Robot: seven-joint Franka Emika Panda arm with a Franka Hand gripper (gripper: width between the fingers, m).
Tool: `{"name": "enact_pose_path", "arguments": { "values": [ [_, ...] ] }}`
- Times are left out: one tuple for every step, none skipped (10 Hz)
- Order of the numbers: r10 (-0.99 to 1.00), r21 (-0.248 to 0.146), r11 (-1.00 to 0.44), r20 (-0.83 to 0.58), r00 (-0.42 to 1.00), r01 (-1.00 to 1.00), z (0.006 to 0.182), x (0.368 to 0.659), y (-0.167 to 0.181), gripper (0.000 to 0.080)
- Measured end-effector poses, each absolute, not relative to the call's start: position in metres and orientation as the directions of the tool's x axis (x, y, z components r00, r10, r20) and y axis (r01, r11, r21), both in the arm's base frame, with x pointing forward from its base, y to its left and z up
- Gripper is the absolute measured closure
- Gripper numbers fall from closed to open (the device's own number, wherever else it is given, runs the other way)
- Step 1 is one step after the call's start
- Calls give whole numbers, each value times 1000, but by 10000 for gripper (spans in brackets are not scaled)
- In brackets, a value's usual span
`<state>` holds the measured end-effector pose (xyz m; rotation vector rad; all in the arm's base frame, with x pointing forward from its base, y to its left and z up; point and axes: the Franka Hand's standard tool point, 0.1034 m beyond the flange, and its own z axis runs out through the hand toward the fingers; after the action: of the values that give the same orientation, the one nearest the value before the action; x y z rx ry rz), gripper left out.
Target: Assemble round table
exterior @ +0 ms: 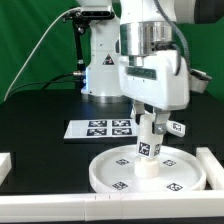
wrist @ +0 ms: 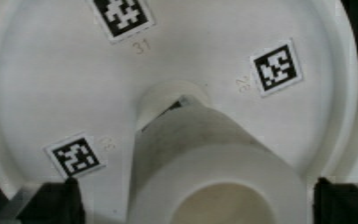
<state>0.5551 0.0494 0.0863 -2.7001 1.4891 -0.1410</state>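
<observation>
Pincer (exterior: 151,126) straddles upright leg (exterior: 148,152), hiding hub of disc (exterior: 108,172); grip unclear.

Arm (exterior: 146,45) stands vertical, wrist directly above the leg (exterior: 147,152). Gripper (exterior: 150,128) points straight down. Fingers (wrist: 51,198) flank the leg's upper end, one on each side. Contact with the leg cannot be confirmed.

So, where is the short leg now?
In the exterior view's lower middle, the leg stands upright over the disc's centre, between the tool's open fingers, near the marker board.
</observation>
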Motion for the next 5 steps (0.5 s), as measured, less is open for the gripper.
{"name": "enact_pose_path", "arguments": {
  "values": [
    [-817, -88, -577, 64, 574, -812, 86, 556, 48, 152],
    [-772, -82, -636, 71, 632, -767, 86, 556, 47, 151],
    [-729, -76, -684, 76, 680, -726, 86, 556, 47, 151],
    [-612, -30, -790, 97, 785, -613, 83, 555, 48, 151],
    [-420, 20, -905, 104, 901, -424, 80, 556, 48, 151]
  ]
}}
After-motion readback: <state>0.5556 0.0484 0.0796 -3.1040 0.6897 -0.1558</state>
